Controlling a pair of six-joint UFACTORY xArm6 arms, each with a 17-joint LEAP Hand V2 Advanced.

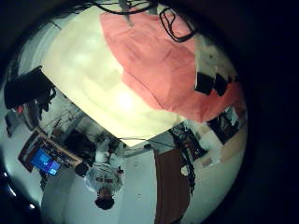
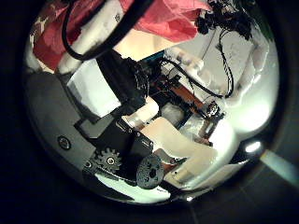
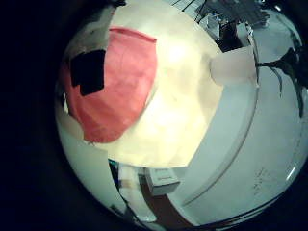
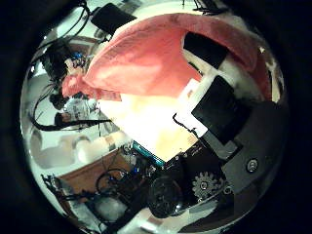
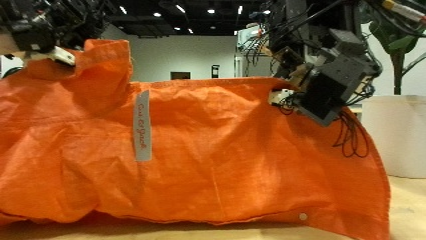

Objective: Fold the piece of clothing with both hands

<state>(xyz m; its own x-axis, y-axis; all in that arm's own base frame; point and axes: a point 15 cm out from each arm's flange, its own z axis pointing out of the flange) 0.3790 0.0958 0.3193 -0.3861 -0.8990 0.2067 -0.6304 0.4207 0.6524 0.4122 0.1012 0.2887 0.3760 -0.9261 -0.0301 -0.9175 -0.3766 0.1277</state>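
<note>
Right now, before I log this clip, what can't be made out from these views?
- Outside view: the table is mostly hidden behind the lifted orange garment.
- Outside view: the left hand is cut off by the top edge.
- Outside view: the right hand's fingertips at the cloth's edge are too cluttered to read the grip.

One orange garment (image 5: 226,140) in all, a single piece of cloth, carrying one white label strip (image 5: 143,125) and one small white button (image 5: 304,216) near the lower hem. Two robot hands up at the cloth's top edge: one left hand (image 5: 53,30) and one right hand (image 5: 320,75), each on one dark arm, so two arms as well. One pale wooden table (image 5: 406,212) underneath, plus one white container (image 5: 400,130) and one leafy plant (image 5: 404,40) beside the right hand.
</note>
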